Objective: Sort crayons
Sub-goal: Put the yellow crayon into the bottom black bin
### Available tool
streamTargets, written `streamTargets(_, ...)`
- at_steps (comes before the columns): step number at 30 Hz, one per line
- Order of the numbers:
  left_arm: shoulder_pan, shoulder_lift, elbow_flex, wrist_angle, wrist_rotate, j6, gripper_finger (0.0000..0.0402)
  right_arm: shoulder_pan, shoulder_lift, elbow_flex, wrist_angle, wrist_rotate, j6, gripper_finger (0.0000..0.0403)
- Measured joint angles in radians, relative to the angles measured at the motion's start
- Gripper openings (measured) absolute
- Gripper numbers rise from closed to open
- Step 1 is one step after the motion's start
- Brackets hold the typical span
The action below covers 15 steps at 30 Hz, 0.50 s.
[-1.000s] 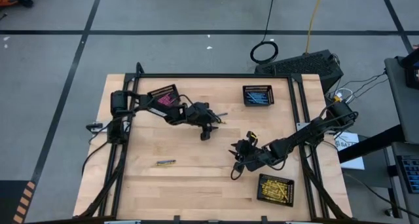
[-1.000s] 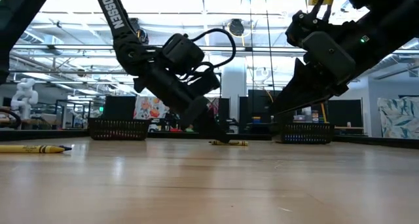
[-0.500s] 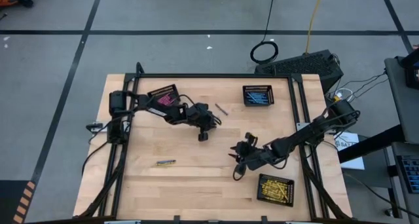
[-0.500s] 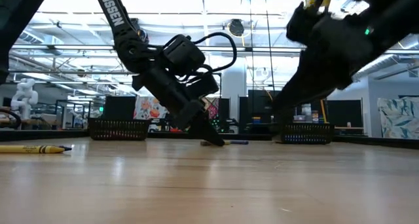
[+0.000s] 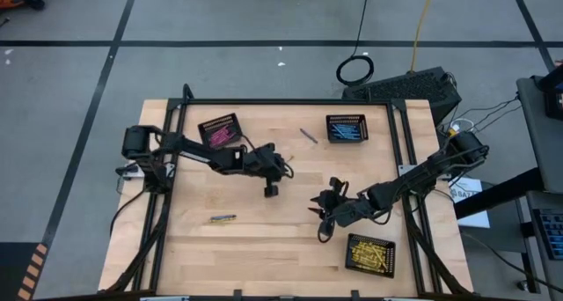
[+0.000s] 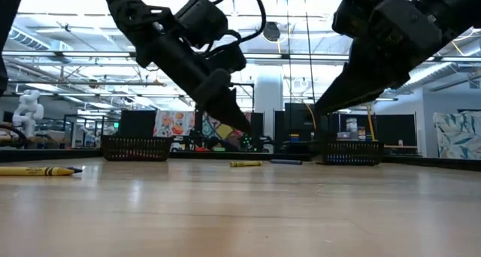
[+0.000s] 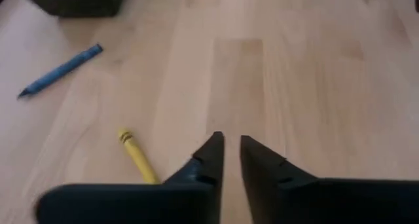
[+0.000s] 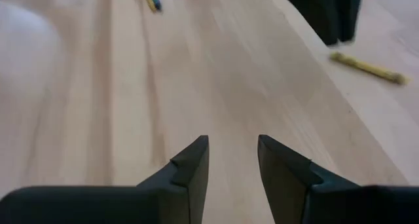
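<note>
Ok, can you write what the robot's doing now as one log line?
left gripper: nearly shut, empty, raised beside yellow crayon | right gripper: open, empty, above table | blue crayon: loose on table

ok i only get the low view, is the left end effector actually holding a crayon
observer: no, the left wrist view shows the left end effector closed on nothing
operator: so where's the yellow one near it
observer: that yellow crayon lies flat just beside the end effector, outside its tips
operator: and the right side
observer: the right end effector is open with nothing between its tips
</note>
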Motion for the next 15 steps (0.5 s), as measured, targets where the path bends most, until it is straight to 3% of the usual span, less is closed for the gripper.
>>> streamTargets(9, 0.056, 0.049, -0.004, 0.006, -0.047, -0.157, 0.0195, -0.001, -0.001, 0.000, -0.020, 0.102, 0.058, 0.0116)
streamTargets(15, 0.060, 0.125, -0.004, 0.023, -0.092, -0.183, 0.0222, 0.001, -0.001, 0.000, -0.023, 0.097, 0.059, 0.0116)
